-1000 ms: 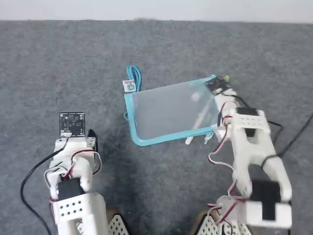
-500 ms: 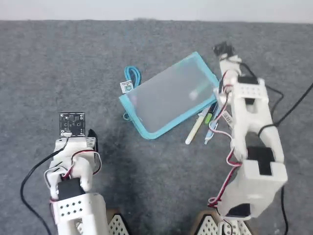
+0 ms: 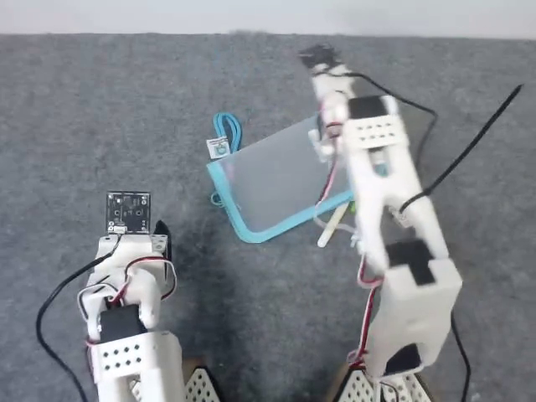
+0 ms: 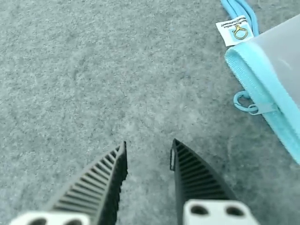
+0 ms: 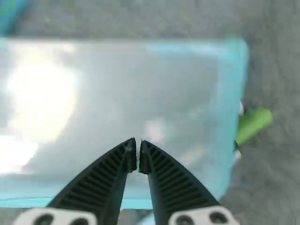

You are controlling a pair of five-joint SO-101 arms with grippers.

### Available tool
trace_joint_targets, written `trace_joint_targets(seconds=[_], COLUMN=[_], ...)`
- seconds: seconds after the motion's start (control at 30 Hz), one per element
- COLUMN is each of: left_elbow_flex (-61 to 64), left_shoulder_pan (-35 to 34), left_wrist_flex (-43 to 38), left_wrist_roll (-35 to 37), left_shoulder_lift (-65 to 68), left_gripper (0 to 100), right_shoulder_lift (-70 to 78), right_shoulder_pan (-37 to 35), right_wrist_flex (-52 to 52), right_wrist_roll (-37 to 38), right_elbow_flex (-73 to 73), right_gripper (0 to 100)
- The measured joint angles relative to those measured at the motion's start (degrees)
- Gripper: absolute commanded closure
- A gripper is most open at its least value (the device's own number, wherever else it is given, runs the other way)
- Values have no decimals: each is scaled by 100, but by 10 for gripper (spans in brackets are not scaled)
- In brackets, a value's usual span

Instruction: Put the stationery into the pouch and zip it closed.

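Note:
The clear pouch (image 3: 272,180) with a turquoise border lies tilted at the table's middle. My right arm stretches over its right end. In the right wrist view my right gripper (image 5: 138,149) hovers shut over the pouch's clear face (image 5: 93,93), with nothing visible between its fingers. A white pen (image 3: 333,226) and a green-capped pen (image 3: 352,205) lie on the table beside the pouch's right edge, partly under the arm; the green cap (image 5: 253,124) sticks out past the border. My left gripper (image 4: 147,152) stands open above bare carpet, left of the pouch's corner (image 4: 272,61).
The pouch's turquoise strap (image 3: 228,130) and white tag (image 3: 219,147) lie at its far left corner. A small loop (image 4: 246,103) hangs off its left edge. Grey carpet (image 3: 100,109) covers the table, open to the left and front.
My right arm has swung left, from the pouch's right end to above the pouch. The pouch has turned and shifted slightly left, uncovering the pens. The left arm has kept still.

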Motion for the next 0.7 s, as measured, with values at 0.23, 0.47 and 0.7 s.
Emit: trace_joint_targets(seconds=[0.23,0.47,0.7], left_elbow_flex=[0,0,0], left_shoulder_pan=[0,18,18], left_wrist_flex=[0,0,0], left_wrist_roll=[0,0,0], left_shoulder_lift=[0,0,0], left_gripper=[848,848,848], right_shoulder_lift=[-1371,-2215,-2084], right_shoulder_pan=[-1125,-2066,-2673], right_wrist_flex=[-1582,-3604,-3956], right_wrist_roll=[-158,-167,158], right_elbow_flex=[2066,4018,4062], right_gripper=[989,889,861])
